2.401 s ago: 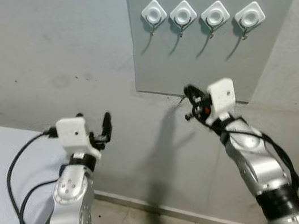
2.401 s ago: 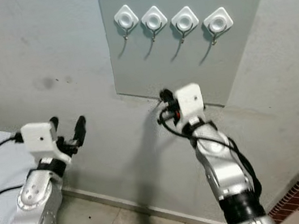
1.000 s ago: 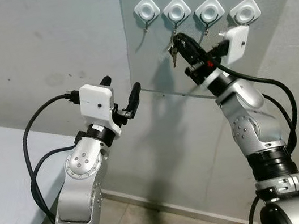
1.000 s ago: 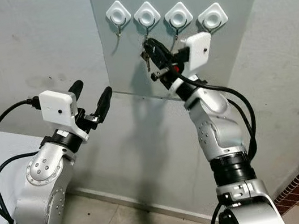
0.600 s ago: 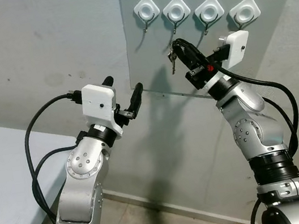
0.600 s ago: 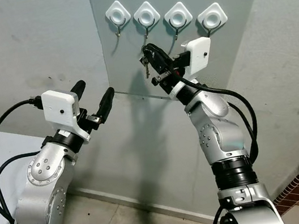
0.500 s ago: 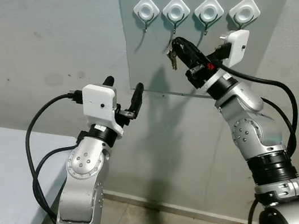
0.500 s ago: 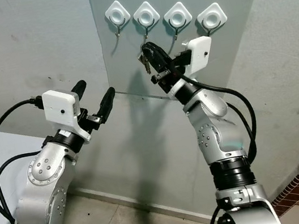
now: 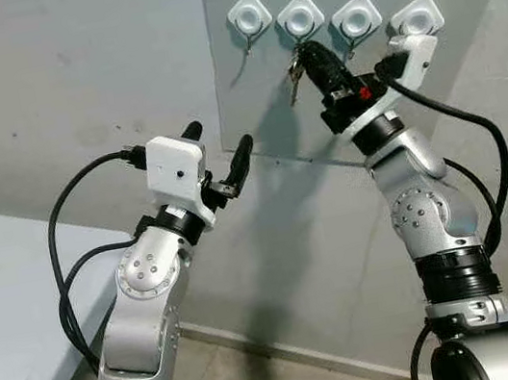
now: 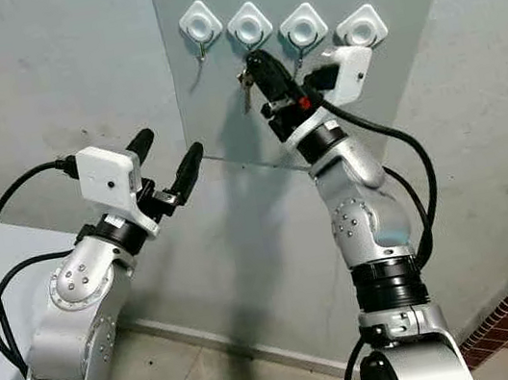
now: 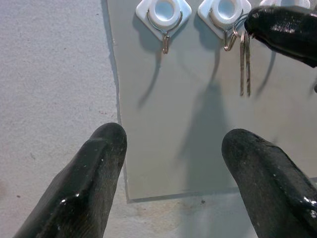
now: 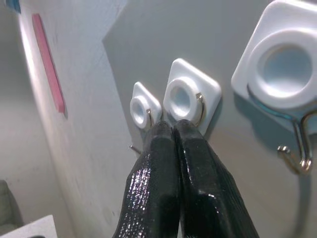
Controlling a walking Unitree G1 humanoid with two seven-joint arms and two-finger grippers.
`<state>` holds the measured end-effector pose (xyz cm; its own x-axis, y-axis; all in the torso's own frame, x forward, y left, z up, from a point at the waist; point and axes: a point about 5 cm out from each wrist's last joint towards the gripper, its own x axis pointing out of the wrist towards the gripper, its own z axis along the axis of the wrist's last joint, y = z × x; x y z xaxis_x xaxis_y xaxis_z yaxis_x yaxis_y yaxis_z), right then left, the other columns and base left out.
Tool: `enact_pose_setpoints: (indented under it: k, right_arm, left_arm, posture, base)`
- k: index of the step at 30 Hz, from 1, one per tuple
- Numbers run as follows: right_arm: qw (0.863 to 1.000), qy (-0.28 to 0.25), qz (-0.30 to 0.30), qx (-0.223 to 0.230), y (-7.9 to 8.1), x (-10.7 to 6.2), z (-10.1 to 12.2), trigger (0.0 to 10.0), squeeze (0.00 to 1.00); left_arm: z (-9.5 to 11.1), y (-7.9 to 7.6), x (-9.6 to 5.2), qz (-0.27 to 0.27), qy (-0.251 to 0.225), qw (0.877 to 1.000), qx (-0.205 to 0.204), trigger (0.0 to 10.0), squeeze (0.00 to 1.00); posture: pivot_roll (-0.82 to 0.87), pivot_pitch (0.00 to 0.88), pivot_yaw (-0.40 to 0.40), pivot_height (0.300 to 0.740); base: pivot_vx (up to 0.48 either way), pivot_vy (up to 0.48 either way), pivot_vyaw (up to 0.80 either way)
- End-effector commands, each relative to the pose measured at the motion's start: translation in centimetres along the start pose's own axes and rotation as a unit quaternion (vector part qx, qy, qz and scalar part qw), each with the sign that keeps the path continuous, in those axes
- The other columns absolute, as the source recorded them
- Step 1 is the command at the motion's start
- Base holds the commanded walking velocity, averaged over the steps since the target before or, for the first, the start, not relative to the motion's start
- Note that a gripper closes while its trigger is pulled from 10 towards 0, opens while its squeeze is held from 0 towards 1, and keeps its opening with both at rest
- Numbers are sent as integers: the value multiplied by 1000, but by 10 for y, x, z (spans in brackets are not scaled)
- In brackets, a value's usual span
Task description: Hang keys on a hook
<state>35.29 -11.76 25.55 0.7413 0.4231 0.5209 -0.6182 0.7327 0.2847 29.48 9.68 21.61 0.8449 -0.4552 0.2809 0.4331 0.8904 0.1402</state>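
Right gripper [image 9: 307, 52] raised at panel [image 9: 463, 38], fingers pinched on keys [image 9: 294, 74], tips at second hook [image 11: 229, 40]. Keys dangle just under tips. Left gripper [image 9: 220, 153] below, fingers spread, holding nothing.

Glossy black pincer fingers [image 12: 190, 168], metal keys [image 11: 244, 62] (thin), white plastic hooks [image 11: 164, 12], matt wall [image 9: 69, 75]
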Motion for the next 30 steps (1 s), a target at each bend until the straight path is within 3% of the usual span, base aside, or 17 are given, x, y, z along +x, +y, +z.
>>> enact_pose_setpoints:
  k: [1, 16, 30]
  right_arm:
    - [1000, -15, 5, 8, 3, 6, 9, 10000, 0]
    - [1000, 6, -8, 25, -1, 9, 5, 10000, 0]
    - [995, 40, -62, 69, -13, 4, -7, 10000, 0]
  left_arm:
    - [6, -2, 2, -8, -7, 1000, 3, 10000, 0]
    - [8, -1, 1, -2, -9, 1000, 3, 10000, 0]
    - [10, 2, 1, 5, -10, 1000, 2, 10000, 0]
  posture:
    - [-33, 0, -44, 740]
    - [-27, 0, -51, 740]
    - [-24, 0, -48, 740]
  base:
    - [0, 0, 0]
    - [0, 0, 0]
    - [0, 0, 0]
